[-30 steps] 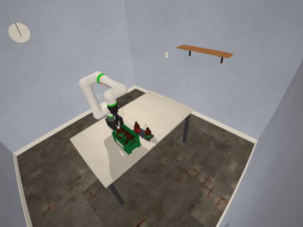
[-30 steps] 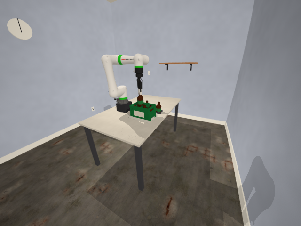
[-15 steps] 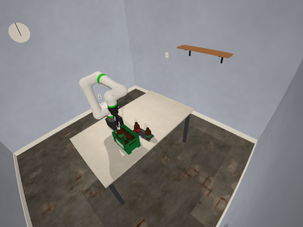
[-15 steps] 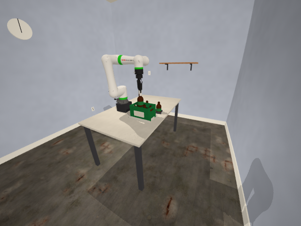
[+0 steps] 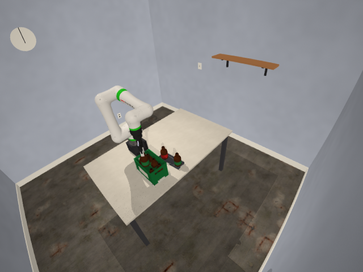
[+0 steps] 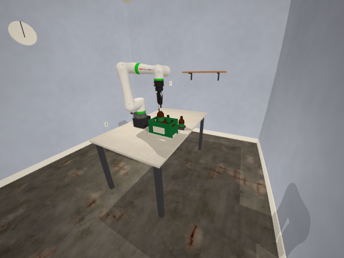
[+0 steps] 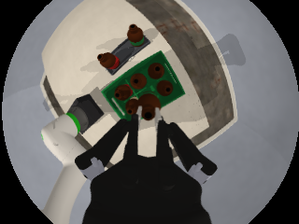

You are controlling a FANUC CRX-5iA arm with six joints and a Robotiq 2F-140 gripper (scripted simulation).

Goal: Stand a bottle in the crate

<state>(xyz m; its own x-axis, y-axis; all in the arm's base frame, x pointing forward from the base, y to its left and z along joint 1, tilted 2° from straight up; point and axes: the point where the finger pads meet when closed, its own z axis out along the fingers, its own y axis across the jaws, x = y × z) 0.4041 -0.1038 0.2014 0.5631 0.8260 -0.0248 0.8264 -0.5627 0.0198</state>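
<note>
Bottle in the grip: clamping a green-labelled bottle (image 5: 144,160) (image 6: 160,116) (image 7: 149,101) by its neck between the closed fingers of the gripper (image 5: 142,154) (image 6: 159,108) (image 7: 148,112), pointing the wrist down over the crate (image 5: 159,176) (image 6: 172,130) (image 7: 177,95). Holding that bottle upright, body partly below the crate's rim, shoulder and part of the green label showing above it. Lining it up with the middle cell of the crate's row farther from the tray (image 5: 180,167) (image 6: 183,129) (image 7: 123,57). Not being able to tell whether its bottom is touching the crate floor. Seeing five more brown bottles standing lower inside the crate, filling the other cells around the held one. Seeing the crate resting level on the table (image 5: 187,131) (image 6: 124,141) (image 7: 70,42), with the tray lying flat just beside it. Finding two bottles standing upright on that tray beside the crate: a red-labelled one (image 5: 164,153) (image 7: 108,61) nearer the arm's base (image 5: 133,149) (image 6: 140,123) (image 7: 96,110), a second green-labelled one (image 5: 177,160) (image 6: 181,122) (image 7: 135,35) at the end farther from it. Reaching over the crate from that base, also standing near the crate.
</note>
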